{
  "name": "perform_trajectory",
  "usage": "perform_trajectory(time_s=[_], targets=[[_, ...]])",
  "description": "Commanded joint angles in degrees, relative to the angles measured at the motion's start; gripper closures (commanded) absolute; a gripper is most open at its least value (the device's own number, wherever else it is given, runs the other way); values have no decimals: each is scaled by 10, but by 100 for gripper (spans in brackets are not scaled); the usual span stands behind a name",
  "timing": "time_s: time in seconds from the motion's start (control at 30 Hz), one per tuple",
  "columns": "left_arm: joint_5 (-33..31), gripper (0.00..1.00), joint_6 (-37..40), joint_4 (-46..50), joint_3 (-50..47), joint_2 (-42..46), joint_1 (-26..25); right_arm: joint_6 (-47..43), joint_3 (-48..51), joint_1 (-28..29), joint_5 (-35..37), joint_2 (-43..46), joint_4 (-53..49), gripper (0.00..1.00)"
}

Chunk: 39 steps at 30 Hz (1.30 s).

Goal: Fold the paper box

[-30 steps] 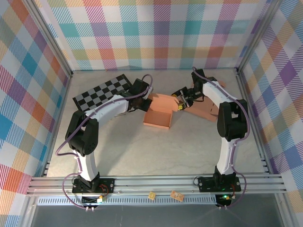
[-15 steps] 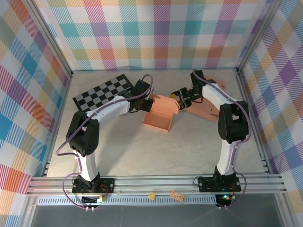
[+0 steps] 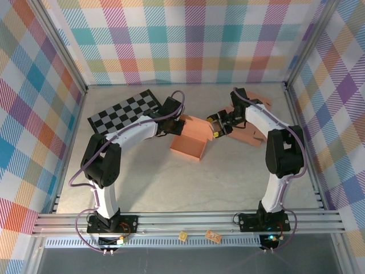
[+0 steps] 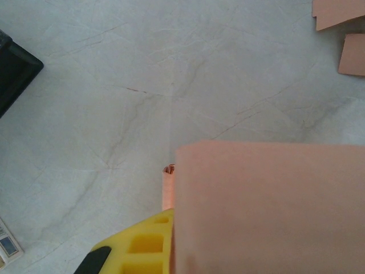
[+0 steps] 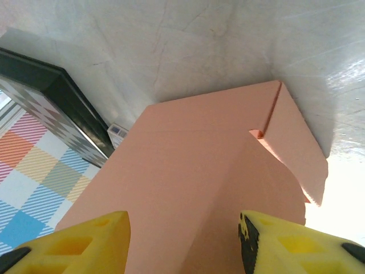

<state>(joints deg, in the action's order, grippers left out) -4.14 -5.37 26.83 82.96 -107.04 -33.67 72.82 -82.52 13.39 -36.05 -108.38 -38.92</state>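
The orange paper box (image 3: 190, 140) sits mid-table, its lid flap standing up behind the open tray. My left gripper (image 3: 180, 127) is shut on the left edge of the box's raised lid. In the left wrist view one yellow finger (image 4: 137, 251) presses a thin folded edge of the paper box (image 4: 268, 205), which hides the other finger. My right gripper (image 3: 217, 130) is at the box's right side, open. In the right wrist view its yellow fingers (image 5: 74, 240) stand apart with the creased lid of the paper box (image 5: 188, 165) spread across in front of them.
A checkerboard (image 3: 123, 110) lies at the back left. Flat orange cardboard sheets (image 3: 251, 130) lie under and behind the right arm. The cage walls and a metal rail (image 3: 188, 220) bound the table. Two small tags (image 3: 213, 234) rest on the front rail.
The lid flap still stands open behind the tray. The right gripper has shifted a little toward the front. The box has shifted slightly left; the left grip is unchanged.
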Motion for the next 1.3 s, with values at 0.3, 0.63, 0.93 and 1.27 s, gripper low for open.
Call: perform_trajectory(time_s=[0.3,0.63,0.93,1.27], targets=[[0,100,-6,0,8,-6,-4,10,24,-4,-22,21,3,43],[9,100,-15,-9,4,-3,-8,55,29,-1,-29,23,41,42],[13,100,-27,-24,-8,3,-10,74,25,13,-27,15,62,47],[38,89,-72,-57,-23,11,-12,64,35,21,-14,17,68,53]])
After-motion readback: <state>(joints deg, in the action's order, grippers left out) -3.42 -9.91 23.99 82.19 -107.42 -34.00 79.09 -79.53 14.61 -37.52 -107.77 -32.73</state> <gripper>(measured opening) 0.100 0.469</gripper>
